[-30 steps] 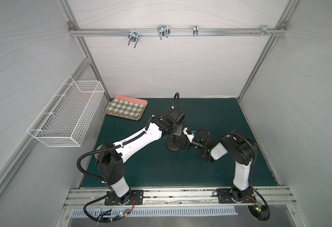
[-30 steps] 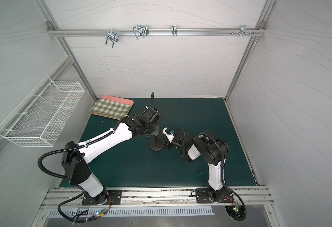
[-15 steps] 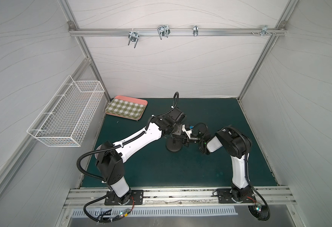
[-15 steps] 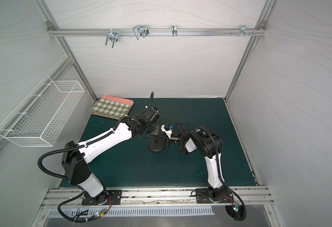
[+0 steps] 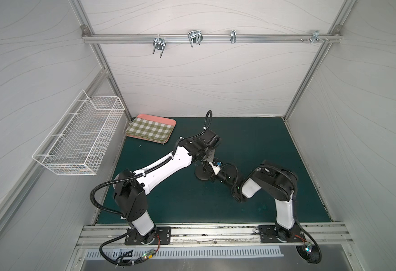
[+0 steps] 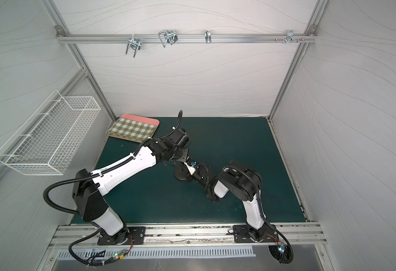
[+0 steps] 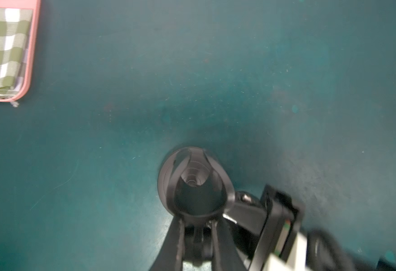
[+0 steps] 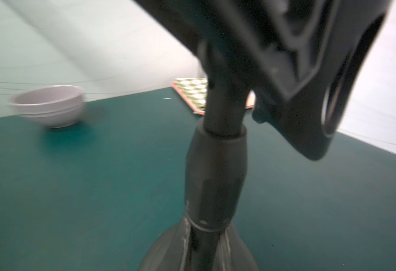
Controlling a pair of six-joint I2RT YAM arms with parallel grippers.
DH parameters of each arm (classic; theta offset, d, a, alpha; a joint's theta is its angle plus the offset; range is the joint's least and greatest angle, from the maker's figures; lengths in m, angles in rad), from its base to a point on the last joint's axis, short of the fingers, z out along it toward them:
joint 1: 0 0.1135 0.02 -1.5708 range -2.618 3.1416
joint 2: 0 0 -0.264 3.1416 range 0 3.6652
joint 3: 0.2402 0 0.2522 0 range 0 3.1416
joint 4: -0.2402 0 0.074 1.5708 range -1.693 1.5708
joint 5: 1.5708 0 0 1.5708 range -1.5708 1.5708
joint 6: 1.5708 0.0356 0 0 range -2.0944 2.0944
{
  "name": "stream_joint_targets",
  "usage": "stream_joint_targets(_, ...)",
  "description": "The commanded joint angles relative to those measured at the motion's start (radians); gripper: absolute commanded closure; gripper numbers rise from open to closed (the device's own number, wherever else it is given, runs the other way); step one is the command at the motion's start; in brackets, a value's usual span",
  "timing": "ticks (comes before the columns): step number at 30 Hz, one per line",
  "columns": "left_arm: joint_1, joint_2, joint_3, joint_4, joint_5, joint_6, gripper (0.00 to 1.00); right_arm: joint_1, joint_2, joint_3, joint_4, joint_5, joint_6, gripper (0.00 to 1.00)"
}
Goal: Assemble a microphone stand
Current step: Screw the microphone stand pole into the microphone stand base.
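Observation:
The microphone stand's black disc base (image 5: 200,175) (image 6: 180,175) lies mid-mat in both top views. Its thin rod (image 8: 217,178) stands upright. In the left wrist view I look down through the U-shaped clip (image 7: 199,213) onto the base (image 7: 164,183). My left gripper (image 7: 198,225) (image 5: 206,164) points down from above, shut on the rod just under the clip. My right gripper (image 8: 204,239) (image 5: 213,175) reaches in low from the right and is shut on the rod's lower part. In the right wrist view the base shows at the bottom.
A pink tray (image 5: 150,128) with a green checked cloth lies at the back left of the mat. A pale bowl (image 8: 49,105) stands on the mat, seen in the right wrist view only. A white wire basket (image 5: 79,138) hangs on the left wall.
My right gripper has closed from open onto the rod, and the right arm has shifted a little. The left arm has kept its place and its grip.

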Motion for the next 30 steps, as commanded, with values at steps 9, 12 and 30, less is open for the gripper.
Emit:
stream_joint_targets(9, -0.016, 0.018, -0.029, 0.065, 0.095, -0.030, 0.97, 0.130, 0.056, 0.033, -0.069, 0.256, -0.163, 0.49)
stream_joint_targets(12, -0.016, 0.019, -0.025, 0.069, 0.094, -0.027, 0.97, 0.069, -0.012, -0.041, -0.069, 0.076, -0.117, 0.24)
stream_joint_targets(30, -0.011, 0.017, -0.021, 0.067, 0.099, -0.017, 0.97, -0.422, 0.032, 0.100, -0.066, -1.139, 0.244, 0.36)
